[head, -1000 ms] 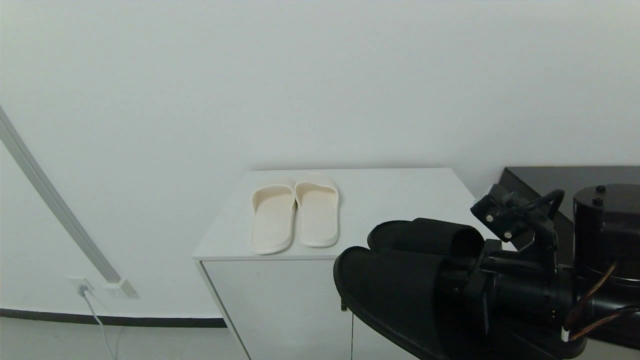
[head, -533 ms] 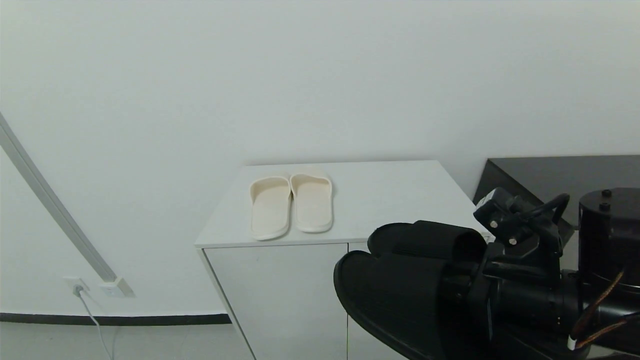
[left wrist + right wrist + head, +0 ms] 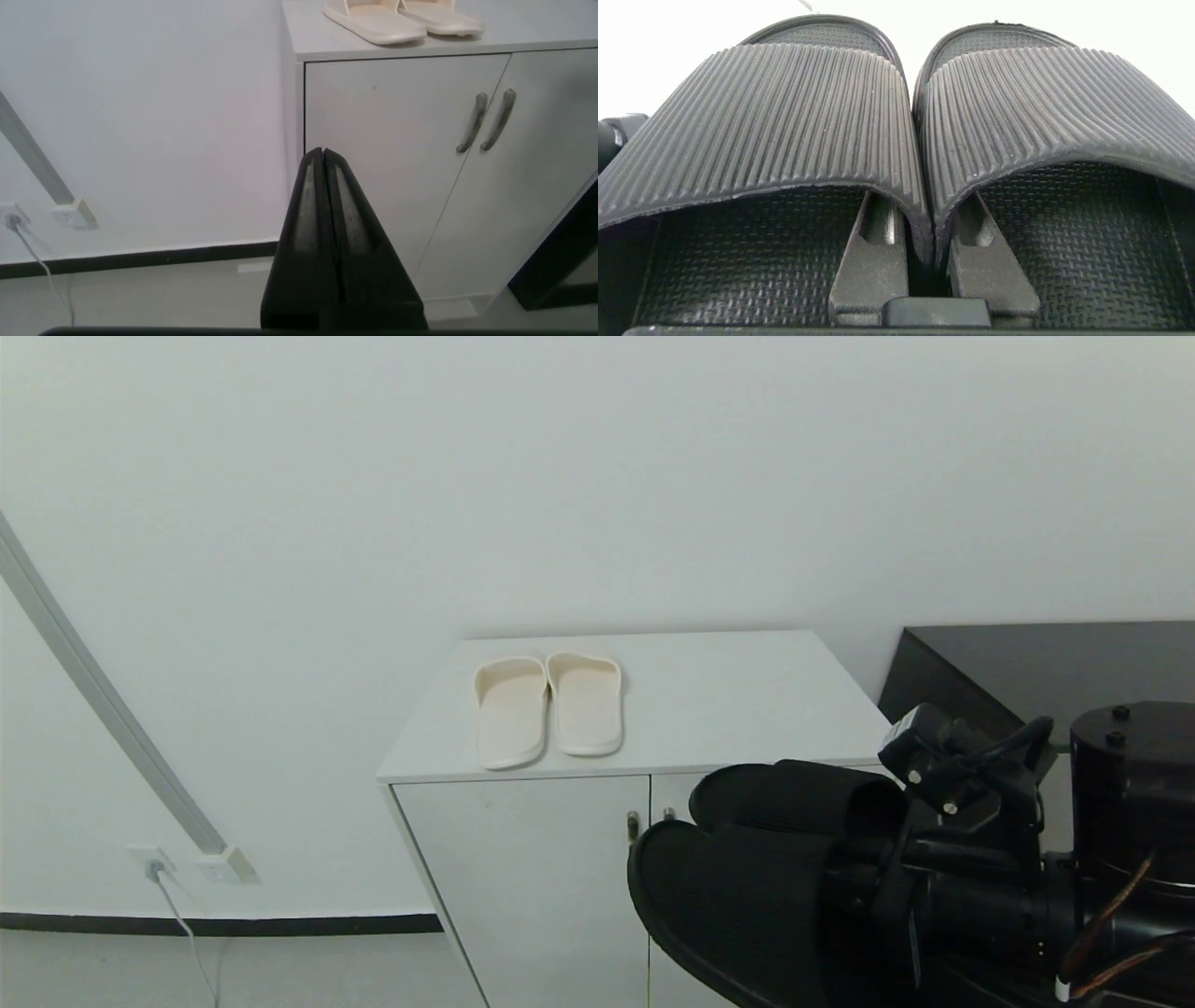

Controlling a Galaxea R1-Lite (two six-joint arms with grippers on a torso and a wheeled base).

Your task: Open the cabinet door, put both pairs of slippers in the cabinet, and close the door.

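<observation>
Right gripper (image 3: 923, 224): it was clamped on the black slippers (image 3: 822, 103), one finger (image 3: 873, 252) inside each shoe, with the two inner side walls pinched together between the jaws.
Black slippers: the pair sat side by side in that grip, toes pointing away from the jaws and off any surface, in front of the cabinet's (image 3: 738, 700) right-hand part.
Left gripper (image 3: 322, 159): its jaws were pressed flat together with nothing between them, pointing at the cabinet front from low down.
Cream slippers (image 3: 548, 709): the pair lay side by side on the cabinet top, above and beyond the left jaws, and well apart from the right jaws, on their left and farther back.
Doors (image 3: 392, 149): both were shut, straight ahead of the left jaws.
Handles (image 3: 486, 121): the two stood upright where the doors meet, just beside the toe of the held pair as I saw it from the head view.
Dark table (image 3: 1074, 653): it stood behind the right jaws, next to the cabinet.
Wall socket (image 3: 149, 863): it was low on the wall, far off to the left of both jaws.
</observation>
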